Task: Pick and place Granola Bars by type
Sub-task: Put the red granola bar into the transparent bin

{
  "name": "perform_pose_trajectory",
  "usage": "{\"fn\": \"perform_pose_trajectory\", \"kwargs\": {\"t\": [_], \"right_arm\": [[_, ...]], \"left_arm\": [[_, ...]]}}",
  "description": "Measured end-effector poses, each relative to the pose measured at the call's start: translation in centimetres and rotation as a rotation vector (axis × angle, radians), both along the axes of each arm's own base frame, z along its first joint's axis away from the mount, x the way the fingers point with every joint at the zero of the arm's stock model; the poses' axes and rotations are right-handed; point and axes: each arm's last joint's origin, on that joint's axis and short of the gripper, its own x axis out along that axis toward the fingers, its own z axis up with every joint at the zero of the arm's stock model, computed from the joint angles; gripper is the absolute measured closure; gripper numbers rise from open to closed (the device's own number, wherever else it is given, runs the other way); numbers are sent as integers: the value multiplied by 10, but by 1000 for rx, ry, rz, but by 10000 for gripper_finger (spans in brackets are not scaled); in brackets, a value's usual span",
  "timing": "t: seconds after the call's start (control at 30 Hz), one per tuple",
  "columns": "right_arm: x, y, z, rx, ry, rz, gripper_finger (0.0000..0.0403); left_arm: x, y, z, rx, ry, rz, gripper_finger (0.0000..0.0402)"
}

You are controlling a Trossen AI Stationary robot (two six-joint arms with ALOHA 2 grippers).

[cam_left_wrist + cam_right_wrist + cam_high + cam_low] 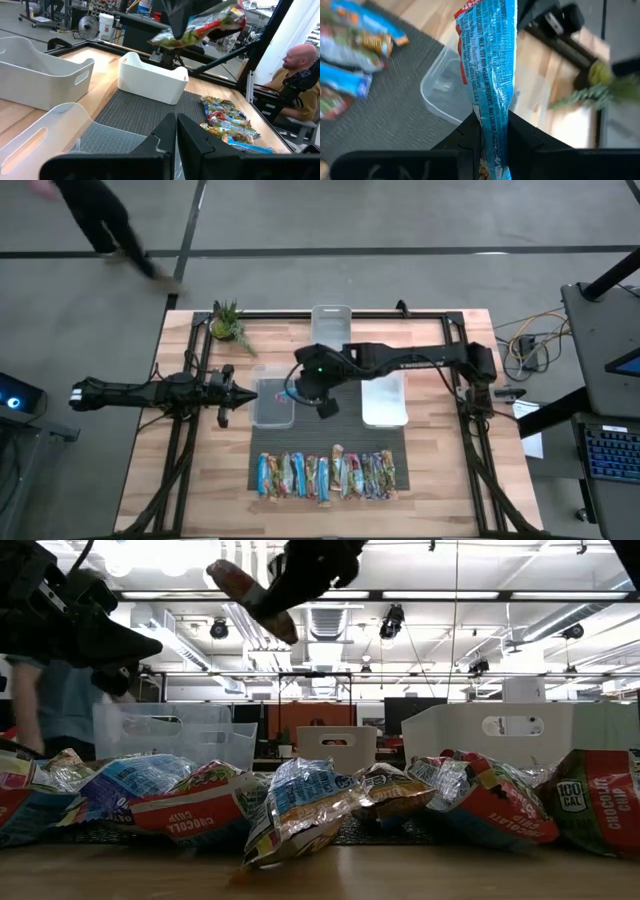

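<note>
Several granola bars (325, 475) lie side by side on a dark mat near the table's front edge; the low view shows them up close (300, 800). One blue-wrapped bar (490, 50) hangs high over the table (250, 595) with my right gripper (492, 120) shut on it. That gripper (318, 395) is at the right edge of a clear bin (272, 412). My left gripper (228, 392) waits shut at that bin's left side, holding nothing. My right gripper pinches the blue bar between its two fingers near one end of the wrapper (490, 107). The fingers slant down from the table's right side and lie along the bar. The bar sticks out past the fingertips, lifted clear above the clear bin (445, 95).
A white bin (383, 405) stands right of the clear one, and a third bin (330, 320) stands at the far edge. A small plant (230, 325) sits at the far left corner. A seated person (300, 65) shows beyond the table's near edge.
</note>
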Motion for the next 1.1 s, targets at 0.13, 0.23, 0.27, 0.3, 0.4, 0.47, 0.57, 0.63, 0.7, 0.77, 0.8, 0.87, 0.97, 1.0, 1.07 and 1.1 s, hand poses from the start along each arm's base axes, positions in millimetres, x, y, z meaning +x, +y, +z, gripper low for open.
{"fn": "perform_pose_trajectory", "kwargs": {"t": [0.13, 0.23, 0.27, 0.3, 0.4, 0.47, 0.57, 0.63, 0.7, 0.77, 0.8, 0.87, 0.97, 1.0, 1.07, 1.1], "right_arm": [[-1, -9, 0, -135, -4, 113, 346], [-1, -17, 0, -207, -6, 166, 346], [-1, -19, 0, -230, -7, 187, 346], [-1, -21, 0, -248, -9, 208, 346], [-1, -23, -1, -282, -23, 294, 346], [-1, -23, -1, -301, -38, 339, 346], [-1, -23, -1, -345, -44, 393, 346], [0, -23, -3, -375, -53, 420, 347], [1, -23, -4, -403, -71, 438, 348], [2, -23, -5, -424, -86, 450, 349], [3, -23, -6, -434, -92, 457, 349], [4, -23, -8, -457, -110, 468, 350], [6, -22, -13, -472, -147, 464, 350], [7, -22, -15, -476, -157, 463, 350], [8, -22, -19, -483, -177, 461, 351], [8, -21, -21, -484, -179, 460, 351]], "left_arm": [[0, 0, 0, 0, 0, 0, 402], [0, 0, 0, 0, 0, 0, 402], [0, 0, 0, 0, 1, 0, 402], [0, 0, 0, 0, 0, 0, 402], [0, 0, 0, 0, 0, 0, 402], [0, 0, 0, 0, 0, 1, 402], [0, 0, 0, 0, 0, 0, 402], [0, 0, 0, 0, 1, 0, 402], [0, 0, 0, 0, 1, 0, 402], [0, 0, 0, 0, 0, 0, 402], [0, 0, 0, 0, 0, 0, 402], [0, 0, 0, 0, 0, 0, 402], [0, 0, 0, 0, 0, 0, 402], [0, 0, 0, 0, 0, 0, 402], [0, 0, 0, 0, 0, 0, 402], [0, 0, 0, 0, 0, 0, 402]]}}
